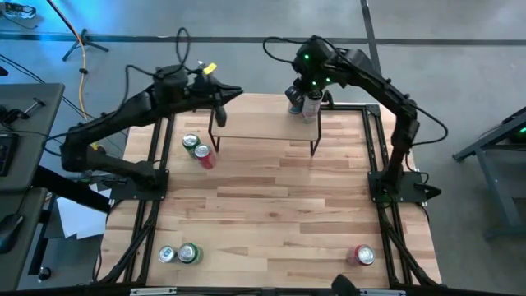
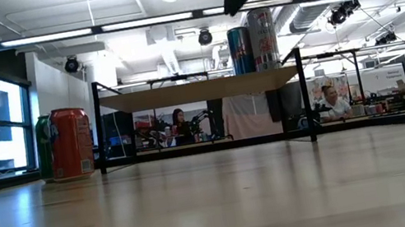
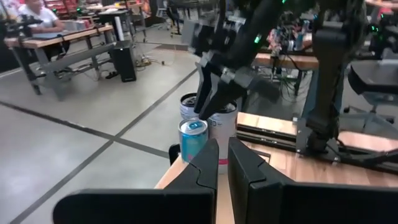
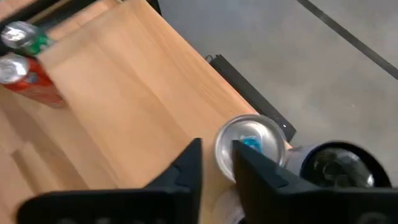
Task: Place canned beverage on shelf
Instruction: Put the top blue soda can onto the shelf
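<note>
Well, over on the left the left end effector (image 3: 222, 163) is hanging clenched and empty near the far left corner of the shelf (image 1: 263, 127), and moving. On the counter (image 1: 271, 205) beside the shelf a red can (image 2: 72, 142) and a green can (image 2: 45, 147) are standing untouched. The beverage itself is already sitting on the shelf's far right corner: a blue can (image 2: 241, 50) and a taller silver can (image 2: 263, 38) are standing upright, touching or nearly so. The right end effector (image 4: 216, 163) is hovering right over them, its fingers slightly parted and, as far as I can judge, gripping nothing. What is worrying me is that corner. Both cans are standing close to the board's edge, so a fingertip dragging on a rim as the arm is lifting away could be tipping the tall one over the back, or knocking it into its neighbour. The level view is showing both cans seated flat on the board, which the overhead view cannot confirm. The right wrist view is showing bare floor just past the can, a nearness to the edge that the level view is hiding entirely.
</note>
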Robot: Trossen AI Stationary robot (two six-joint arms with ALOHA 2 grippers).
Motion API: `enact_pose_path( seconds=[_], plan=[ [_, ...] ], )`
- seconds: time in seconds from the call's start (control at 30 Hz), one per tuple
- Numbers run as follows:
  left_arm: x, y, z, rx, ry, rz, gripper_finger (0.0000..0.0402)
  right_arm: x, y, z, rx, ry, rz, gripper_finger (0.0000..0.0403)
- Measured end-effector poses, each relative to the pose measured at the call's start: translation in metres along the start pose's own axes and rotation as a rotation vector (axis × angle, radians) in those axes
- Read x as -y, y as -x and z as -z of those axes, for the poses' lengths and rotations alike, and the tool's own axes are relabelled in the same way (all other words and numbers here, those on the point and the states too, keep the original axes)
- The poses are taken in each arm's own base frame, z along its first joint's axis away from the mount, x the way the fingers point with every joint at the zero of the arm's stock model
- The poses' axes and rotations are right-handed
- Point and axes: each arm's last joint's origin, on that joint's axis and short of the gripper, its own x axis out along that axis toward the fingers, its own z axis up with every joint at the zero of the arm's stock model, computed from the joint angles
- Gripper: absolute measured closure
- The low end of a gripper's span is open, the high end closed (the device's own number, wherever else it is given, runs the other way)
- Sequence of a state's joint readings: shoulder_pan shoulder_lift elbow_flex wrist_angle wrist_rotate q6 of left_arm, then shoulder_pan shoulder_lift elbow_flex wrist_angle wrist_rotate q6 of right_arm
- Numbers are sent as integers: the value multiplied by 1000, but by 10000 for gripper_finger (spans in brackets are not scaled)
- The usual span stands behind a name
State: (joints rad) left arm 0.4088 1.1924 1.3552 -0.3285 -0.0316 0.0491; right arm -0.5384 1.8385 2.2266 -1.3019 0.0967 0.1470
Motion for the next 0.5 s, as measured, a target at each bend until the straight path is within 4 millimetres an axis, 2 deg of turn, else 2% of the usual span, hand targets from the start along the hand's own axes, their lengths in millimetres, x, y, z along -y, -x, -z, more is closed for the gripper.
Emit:
enact_pose_path(
  seconds=[0.27, 0.37, 0.5],
  plan=[
    [0, 41, -8, 22, 100, 2, 402, 8, -18, -10, -35, 56, 23, 156],
    [2, 50, -10, 27, 123, 3, 401, 8, -20, -10, -36, 106, 22, 124],
    [5, 57, -12, 40, 150, 13, 402, 9, -20, -10, -40, 207, 28, 113]
  ],
)
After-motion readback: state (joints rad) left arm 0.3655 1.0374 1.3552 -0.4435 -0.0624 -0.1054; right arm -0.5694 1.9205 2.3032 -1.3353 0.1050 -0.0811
